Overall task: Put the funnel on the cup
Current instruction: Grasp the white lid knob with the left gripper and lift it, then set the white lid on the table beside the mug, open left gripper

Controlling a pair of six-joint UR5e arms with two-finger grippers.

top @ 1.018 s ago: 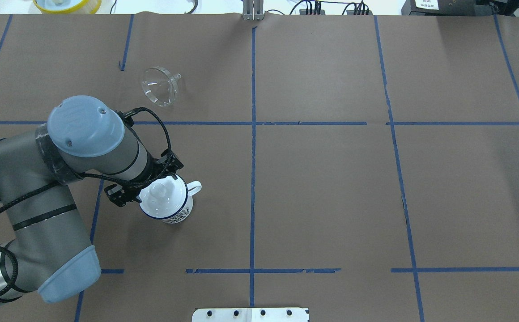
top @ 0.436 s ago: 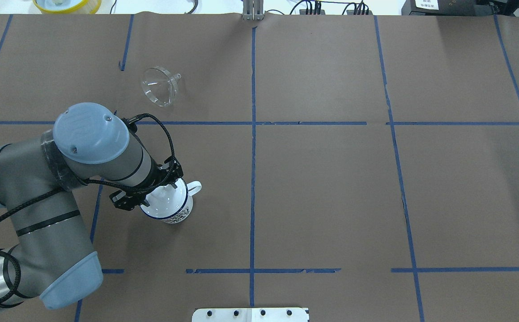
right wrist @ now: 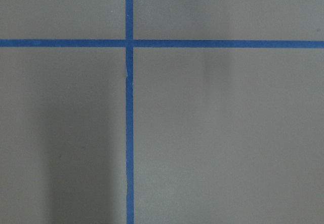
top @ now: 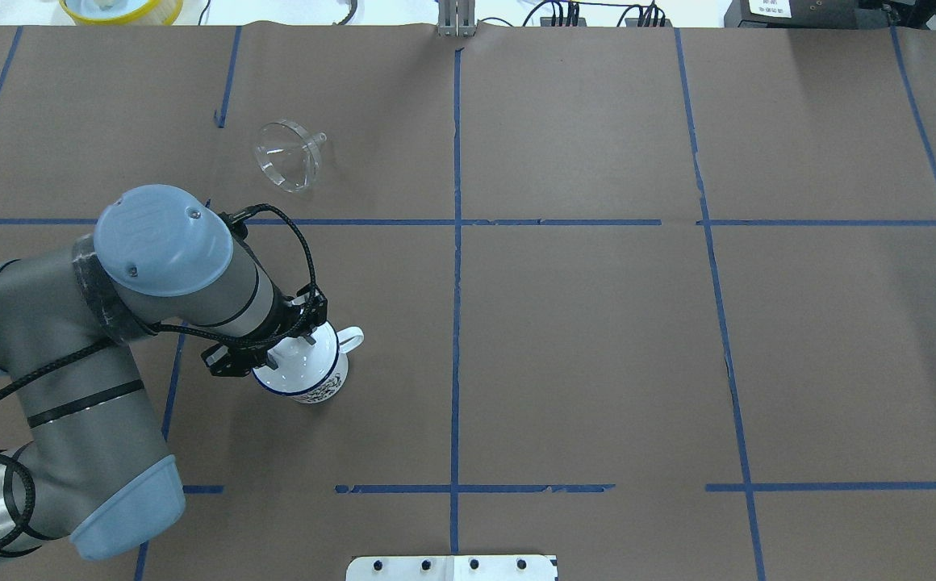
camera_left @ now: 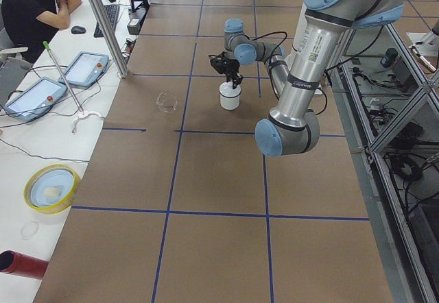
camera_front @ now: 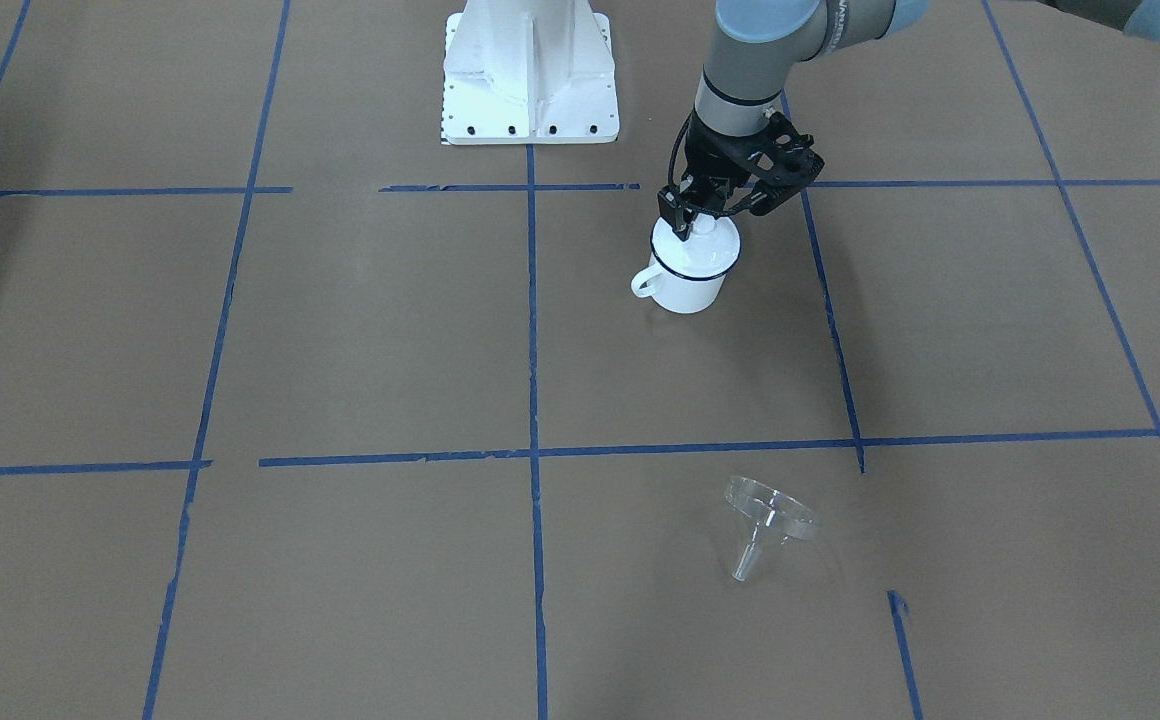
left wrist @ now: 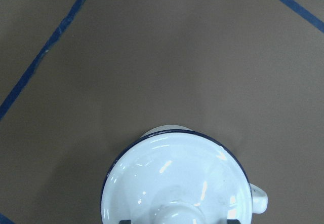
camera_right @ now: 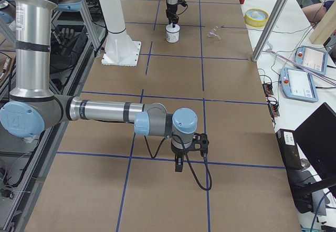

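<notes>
The left gripper [top: 291,350] hangs over the lid [top: 297,369] on the cup [top: 325,390], jaws apart either side of its knob [left wrist: 177,215], gripping nothing. Seen from overhead, the funnel [top: 286,157] lies on its side, well apart at twelve o'clock from that gripper, spout toward two. The right gripper [camera_right: 179,165], wide open, sits much farther off, toward three o'clock.

The table [top: 597,323] is viewed steeply from above by two fixed cameras on opposite long sides; the cup [top: 319,389] is shared by both. Each table end is covered lengthwise, from farther off. Both wrist cameras are pointed straight down, close to the surface.
</notes>
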